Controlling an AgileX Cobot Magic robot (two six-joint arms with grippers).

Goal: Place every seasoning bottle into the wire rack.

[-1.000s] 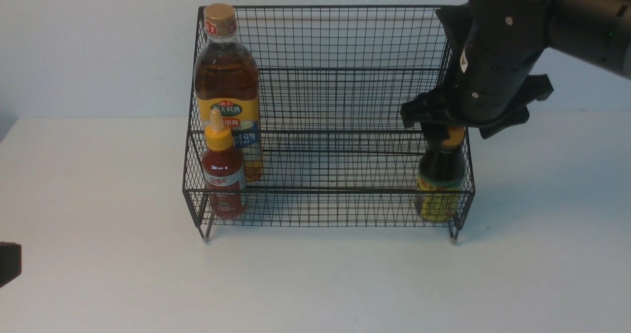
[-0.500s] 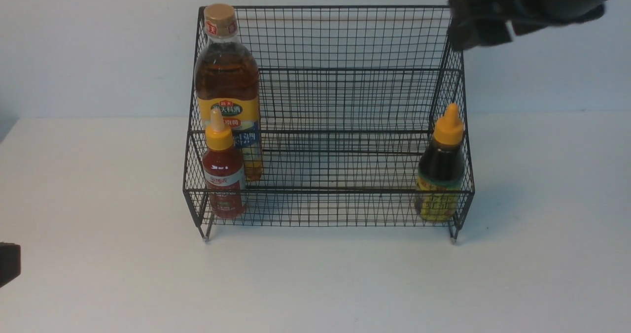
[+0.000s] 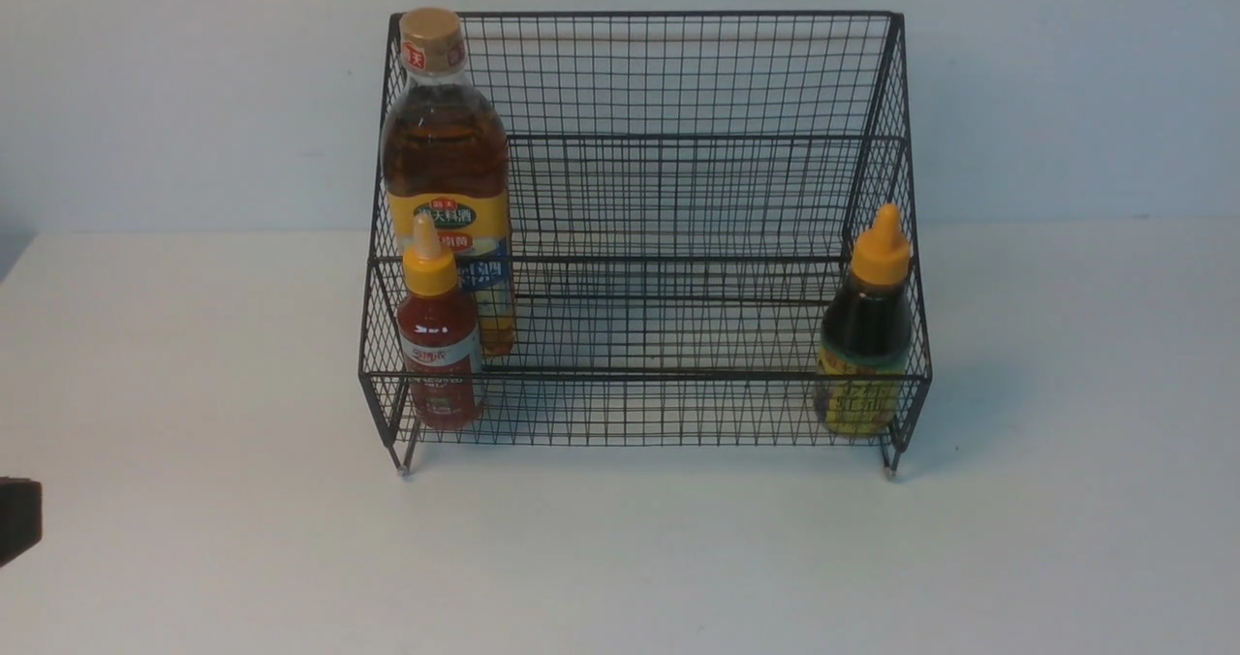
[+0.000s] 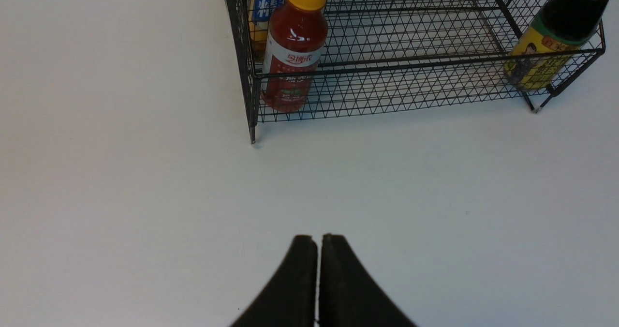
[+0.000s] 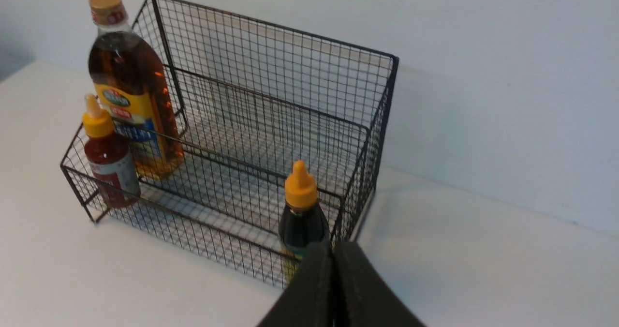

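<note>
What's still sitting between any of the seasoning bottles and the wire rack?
Nothing visible. The tall amber bottle, the small red bottle and the small dark bottle all stand upright inside the wire rack already. Both claws are shut and hold nothing.

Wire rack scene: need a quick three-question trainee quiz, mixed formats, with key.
1. True or false: the tall amber bottle stands on the same tier of the wire rack as the small red bottle.
2. Which bottle sits at the robot's right end of the front tier? A) red bottle B) dark bottle with the yellow-green label C) amber bottle
3. Fill in: the left gripper and the right gripper are both ____ and hold nothing.

Key:
1. False; the amber bottle stands one tier up, behind the red one.
2. B
3. shut
</note>
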